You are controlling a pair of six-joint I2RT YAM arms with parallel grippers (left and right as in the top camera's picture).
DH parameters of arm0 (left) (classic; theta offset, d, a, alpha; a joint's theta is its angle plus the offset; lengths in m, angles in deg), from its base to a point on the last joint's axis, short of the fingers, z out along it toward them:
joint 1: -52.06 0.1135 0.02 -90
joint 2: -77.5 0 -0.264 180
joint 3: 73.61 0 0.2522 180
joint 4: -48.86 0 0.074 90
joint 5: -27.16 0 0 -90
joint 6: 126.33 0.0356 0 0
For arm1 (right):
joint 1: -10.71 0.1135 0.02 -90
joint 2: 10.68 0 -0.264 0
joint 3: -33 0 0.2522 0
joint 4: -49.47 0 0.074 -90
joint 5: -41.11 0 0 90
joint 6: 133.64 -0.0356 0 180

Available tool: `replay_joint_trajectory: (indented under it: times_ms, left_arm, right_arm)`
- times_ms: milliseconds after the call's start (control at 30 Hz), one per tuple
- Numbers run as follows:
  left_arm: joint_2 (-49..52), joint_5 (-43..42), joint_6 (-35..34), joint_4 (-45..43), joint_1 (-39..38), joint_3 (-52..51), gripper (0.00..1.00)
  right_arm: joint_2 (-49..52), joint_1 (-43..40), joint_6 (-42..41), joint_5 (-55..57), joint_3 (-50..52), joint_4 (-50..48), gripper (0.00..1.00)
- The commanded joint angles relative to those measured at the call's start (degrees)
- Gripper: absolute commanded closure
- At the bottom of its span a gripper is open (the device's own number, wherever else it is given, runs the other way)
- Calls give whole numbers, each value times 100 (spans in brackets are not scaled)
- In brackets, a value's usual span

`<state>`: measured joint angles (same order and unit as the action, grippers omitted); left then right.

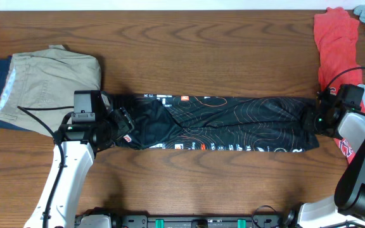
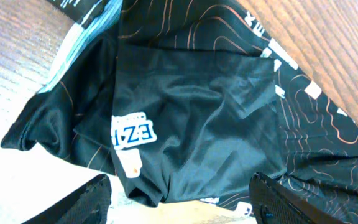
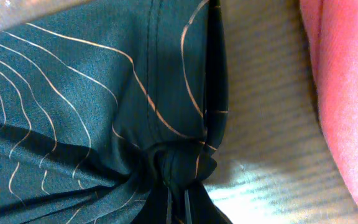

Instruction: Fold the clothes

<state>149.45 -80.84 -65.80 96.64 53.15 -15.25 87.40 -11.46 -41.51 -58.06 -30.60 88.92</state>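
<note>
The jersey (image 1: 220, 123) lies stretched between the 2 grippers: right gripper (image 1: 310, 120) pinched on its bunched end, left gripper (image 1: 124, 124) spread wide, empty, just above the other end, which it should clamp squarely through both layers before lifting.

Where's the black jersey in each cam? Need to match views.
Overhead: black jersey is a long horizontal band across the table's middle.
Left wrist: black jersey fills most of the frame, white label left of centre.
Right wrist: black jersey fills the left two-thirds, bunched at bottom centre.
Shared landmark: its thin orange contour lines, visible in all three.
</note>
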Motion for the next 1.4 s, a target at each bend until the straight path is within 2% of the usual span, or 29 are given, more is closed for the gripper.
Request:
replay_joint_trajectory:
  times_ms: [0,133,333,500,633,1033,1367]
  left_arm:
    - [42,70,142,68,9,-57,27]
    - [42,70,140,68,9,-66,27]
    - [52,70,140,70,9,-114,27]
    - [105,70,140,109,9,-175,27]
    - [118,70,140,114,9,-208,27]
    - [140,70,142,116,9,-208,27]
    - [142,70,142,177,9,-208,27]
  right_arm:
    - [98,4,2,470,-216,348,99]
    - [-114,9,-144,675,-772,861,99]
    - [-481,262,-144,205,-1276,1694,99]
    - [-584,796,-262,203,-1274,2037,99]
    - [-584,1377,-680,203,-1272,2299,99]
    - [-584,2868,-1692,72,-1270,2452,97]
    - [-584,3620,-2201,74,-1270,2380,96]
